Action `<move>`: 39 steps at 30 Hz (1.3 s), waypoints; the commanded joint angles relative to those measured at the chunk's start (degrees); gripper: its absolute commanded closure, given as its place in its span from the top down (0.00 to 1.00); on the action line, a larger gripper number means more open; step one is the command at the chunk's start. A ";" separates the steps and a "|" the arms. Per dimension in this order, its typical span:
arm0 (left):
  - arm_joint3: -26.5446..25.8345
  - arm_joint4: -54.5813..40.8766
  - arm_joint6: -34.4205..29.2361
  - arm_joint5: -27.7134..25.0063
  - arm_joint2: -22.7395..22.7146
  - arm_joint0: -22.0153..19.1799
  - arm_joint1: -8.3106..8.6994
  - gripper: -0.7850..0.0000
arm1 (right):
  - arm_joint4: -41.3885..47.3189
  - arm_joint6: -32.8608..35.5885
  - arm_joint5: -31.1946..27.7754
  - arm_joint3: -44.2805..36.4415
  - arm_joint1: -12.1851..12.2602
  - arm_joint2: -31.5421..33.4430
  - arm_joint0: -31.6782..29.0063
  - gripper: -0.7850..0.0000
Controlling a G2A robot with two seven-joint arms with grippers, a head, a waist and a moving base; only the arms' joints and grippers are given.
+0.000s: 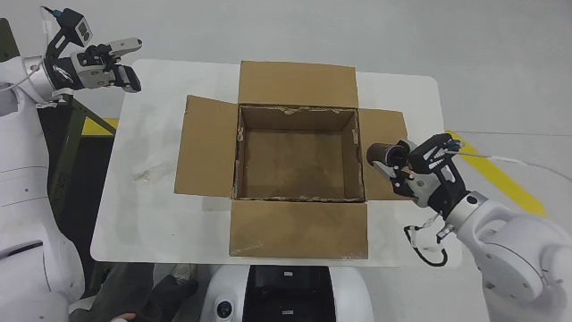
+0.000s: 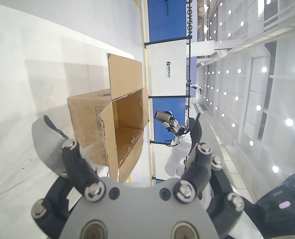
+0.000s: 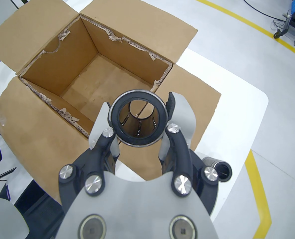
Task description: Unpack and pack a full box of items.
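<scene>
Open cardboard box point(image 1: 299, 163) — 4 flaps splayed

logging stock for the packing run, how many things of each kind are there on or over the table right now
cardboard box: 1, open, nothing inside
metal sleeve: 2, one held in the right gripper beside the box, one lying on the table
total: 3

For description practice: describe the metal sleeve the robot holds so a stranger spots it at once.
Find the open cardboard box on the white table. Over its right flap, the right hand grips a hollow, black-rimmed metal sleeve; its twin lies loose on the table.
</scene>
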 commanded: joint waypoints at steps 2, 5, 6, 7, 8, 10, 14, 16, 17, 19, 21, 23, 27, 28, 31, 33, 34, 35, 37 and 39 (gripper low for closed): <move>0.00 0.00 0.00 0.00 0.00 0.00 0.00 1.00 | -0.03 0.03 0.02 0.04 -0.01 -0.09 0.13 0.00; 0.00 0.00 0.00 0.00 0.00 0.00 0.00 1.00 | -0.03 0.03 0.02 0.04 -0.01 -0.09 0.13 0.00; 0.00 0.00 0.00 0.00 0.00 0.00 0.00 1.00 | -0.03 0.03 0.02 0.04 -0.01 -0.09 0.13 0.00; 0.00 0.00 0.00 0.00 0.00 0.00 0.00 1.00 | -0.03 0.03 0.02 0.04 -0.01 -0.09 0.13 0.00; 0.00 0.00 0.00 0.00 0.00 0.00 0.00 1.00 | -0.03 0.03 0.02 0.04 -0.01 -0.09 0.13 0.00; 0.00 0.00 0.00 0.00 0.00 0.00 0.00 1.00 | -0.03 0.03 0.02 0.04 -0.01 -0.09 0.13 0.00; 0.00 0.00 0.00 0.00 0.00 0.00 0.00 1.00 | -0.03 0.03 0.02 0.04 -0.01 -0.09 0.13 0.00; 0.00 0.00 0.00 0.00 0.00 0.00 0.00 1.00 | -0.03 0.03 0.02 0.04 -0.01 -0.09 0.13 0.00; 0.00 0.00 0.00 0.00 0.00 0.00 0.00 1.00 | -0.03 0.03 0.02 0.04 -0.01 -0.09 0.13 0.00; 0.00 0.00 0.00 0.00 0.00 0.00 0.00 1.00 | -0.03 0.03 0.02 0.04 -0.01 -0.09 0.13 0.00; 0.00 0.00 0.00 0.00 0.00 0.00 0.00 1.00 | -0.03 0.03 0.02 0.04 -0.01 -0.09 0.13 0.00; 0.00 0.00 0.00 0.00 0.00 0.00 0.00 1.00 | -0.03 0.03 0.02 0.04 -0.01 -0.09 0.13 0.00; 0.00 0.00 0.00 0.00 0.00 0.00 0.00 1.00 | -0.03 0.03 0.02 0.04 -0.01 -0.09 0.13 0.00; 0.00 0.00 0.00 0.00 0.00 0.00 0.00 1.00 | -0.03 0.03 0.02 0.04 -0.01 -0.09 0.13 0.00; 0.00 0.00 0.00 0.00 0.00 0.00 0.00 1.00 | -0.43 -0.83 0.32 0.47 0.02 0.08 -0.24 0.00; 0.00 0.00 0.00 0.00 0.00 0.00 0.00 1.00 | -0.78 -1.25 0.76 0.29 0.09 1.12 -1.42 0.00; 0.00 0.00 0.00 0.00 0.00 0.00 0.00 1.00 | -0.69 -1.45 1.00 0.03 0.13 1.99 -2.29 0.00; 0.00 0.00 0.00 0.00 0.00 0.00 0.00 1.00 | -0.42 -1.68 1.30 -0.25 0.16 3.10 -3.32 0.00; 0.00 0.00 0.00 0.00 0.00 0.00 0.00 1.00 | 0.54 -2.62 1.31 -0.26 0.22 5.66 -5.43 0.00; 0.00 0.00 0.00 0.00 0.00 0.00 0.00 1.00 | 1.29 -3.45 1.08 -0.26 0.27 8.40 -7.74 0.00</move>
